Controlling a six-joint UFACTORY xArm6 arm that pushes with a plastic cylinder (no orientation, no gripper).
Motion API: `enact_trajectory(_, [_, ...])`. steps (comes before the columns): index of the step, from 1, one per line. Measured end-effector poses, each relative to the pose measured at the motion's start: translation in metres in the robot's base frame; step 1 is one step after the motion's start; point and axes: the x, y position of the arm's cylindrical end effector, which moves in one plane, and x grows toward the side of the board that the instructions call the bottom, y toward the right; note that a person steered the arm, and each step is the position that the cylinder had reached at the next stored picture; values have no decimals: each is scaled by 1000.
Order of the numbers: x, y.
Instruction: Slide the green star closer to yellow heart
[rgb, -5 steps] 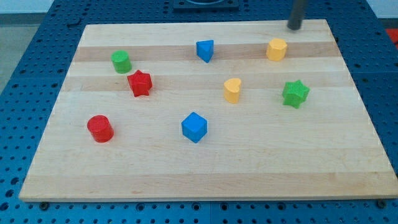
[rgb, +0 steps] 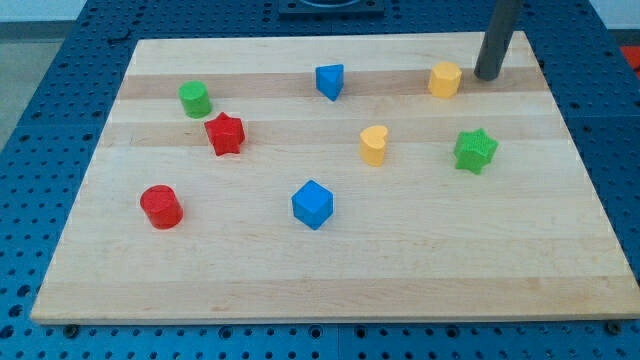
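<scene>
- Blue pegboard surrounds the pale wooden bench (rgb: 330, 270).
- No pincer here: a bare rod, holding nothing; my tip (rgb: 487, 76) sits far right, just right of the yellow hexagonal block (rgb: 445, 79).
- Green star (rgb: 475, 150) lies right, nearer than my tip.
- Yellow heart (rgb: 373, 145) stands left of the star, apart from it.

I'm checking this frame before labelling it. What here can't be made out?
- Camera view: the rod's upper part and the arm are cut off by the view's top edge; only my tip shows, right of the yellow block.
- Yellow block's exact shape: too small to tell.
- Board: bottom-right corner cut by the view's right edge.
</scene>
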Motion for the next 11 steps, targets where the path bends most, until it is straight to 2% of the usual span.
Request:
enact_trajectory(1, [46, 46])
enact_trajectory(2, [66, 55])
enact_trajectory(3, [66, 55])
enact_trajectory(4, [106, 55])
enact_trajectory(6, [115, 40])
enact_trajectory(7, [115, 5])
enact_trajectory(8, [115, 3])
enact_trajectory(10, [150, 21])
enact_trajectory(11, [148, 7])
